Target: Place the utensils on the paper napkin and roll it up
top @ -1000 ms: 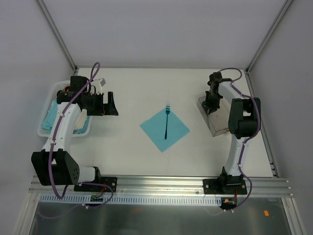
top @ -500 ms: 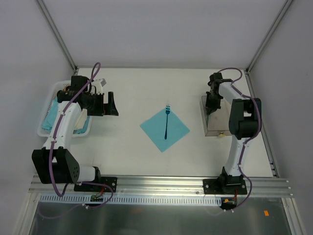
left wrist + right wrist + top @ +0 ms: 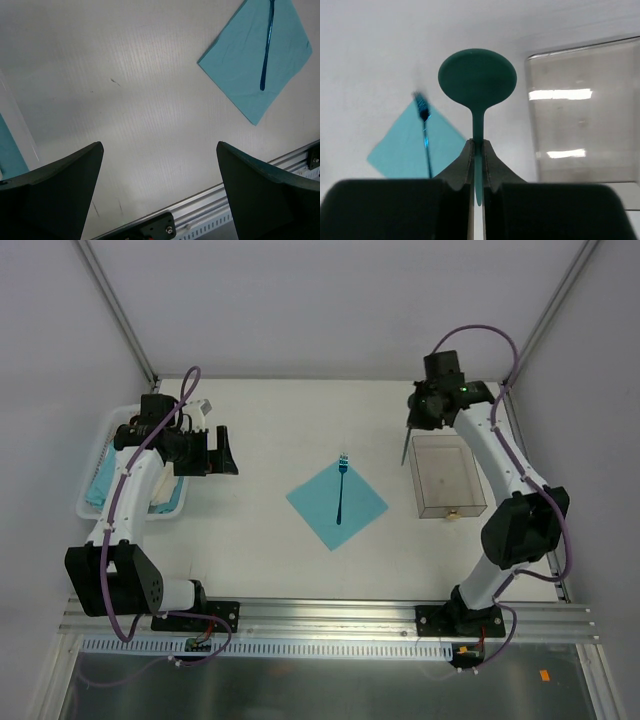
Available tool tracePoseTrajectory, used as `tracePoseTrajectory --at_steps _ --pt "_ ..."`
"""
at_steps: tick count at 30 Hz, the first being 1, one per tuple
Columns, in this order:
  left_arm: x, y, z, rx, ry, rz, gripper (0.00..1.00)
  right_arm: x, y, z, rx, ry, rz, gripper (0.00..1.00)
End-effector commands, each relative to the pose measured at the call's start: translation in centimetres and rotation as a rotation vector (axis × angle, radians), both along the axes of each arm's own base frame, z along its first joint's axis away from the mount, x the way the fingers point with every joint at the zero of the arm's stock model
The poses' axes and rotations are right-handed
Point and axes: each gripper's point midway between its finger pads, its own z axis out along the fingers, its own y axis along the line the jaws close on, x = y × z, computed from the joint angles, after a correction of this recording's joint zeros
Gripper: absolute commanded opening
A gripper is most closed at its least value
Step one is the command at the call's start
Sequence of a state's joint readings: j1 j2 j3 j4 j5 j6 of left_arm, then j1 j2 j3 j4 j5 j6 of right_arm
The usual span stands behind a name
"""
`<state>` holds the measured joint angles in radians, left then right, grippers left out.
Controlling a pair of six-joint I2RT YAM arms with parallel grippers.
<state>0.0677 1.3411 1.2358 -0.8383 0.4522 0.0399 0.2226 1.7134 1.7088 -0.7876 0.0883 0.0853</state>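
**Two utensils in sight: fork (image 3: 341, 490) on the napkin (image 3: 337, 502), spoon (image 3: 406, 448) in the right tool (image 3: 415, 414)**

One teal napkin lies flat near the middle of the counter (image 3: 270, 540), turned so that its corners point like a diamond. The fork rests on it along the diagonal. Its tines poke just past the far corner and its handle ends short of the near corner.

The right tool is lifted off the counter, just beside the far-left corner of the clear box (image 3: 448, 478) and well apart from the napkin. Its jaws are pinched narrow on the spoon's thin handle. From the right wrist, the round bowl of the spoon (image 3: 477, 75) stands out beyond the fingertips (image 3: 468, 167). The napkin (image 3: 402, 152) and fork (image 3: 426, 137) show blurred behind it on the left, and the box (image 3: 580, 125) on the right.

The left tool (image 3: 226, 450) hangs over bare counter, just to the right of the white basket (image 3: 95, 455) at the left edge. Its jaws are spread wide with nothing between them. In the left wrist view its two dark fingers (image 3: 55, 195) frame bare counter, with the napkin (image 3: 240, 55) and fork (image 3: 267, 47) off in the upper right corner. The basket holds teal and white material that I cannot make out clearly.
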Motion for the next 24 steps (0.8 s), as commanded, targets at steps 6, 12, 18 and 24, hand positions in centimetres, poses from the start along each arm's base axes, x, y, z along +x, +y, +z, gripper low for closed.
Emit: tracePoseTrajectory --at_steps 6,12,18,24 --pt "-0.2 0.5 1.7 0.01 -0.045 0.026 0.99 -5.9 15.7 -9.7 0.107 0.217 0.105 0.0" --pt "-0.1 0.5 1.5 0.008 -0.037 0.025 0.99 -6.0 20.5 -12.4 0.059 0.249 0.15 0.0" --pt "-0.2 0.5 1.2 0.0 -0.024 0.03 0.99 -5.2 21.2 -14.9 0.032 0.28 0.096 0.0" --pt "-0.2 0.6 1.0 0.01 -0.022 0.028 0.99 -5.2 21.2 -15.8 0.037 0.305 0.053 0.0"
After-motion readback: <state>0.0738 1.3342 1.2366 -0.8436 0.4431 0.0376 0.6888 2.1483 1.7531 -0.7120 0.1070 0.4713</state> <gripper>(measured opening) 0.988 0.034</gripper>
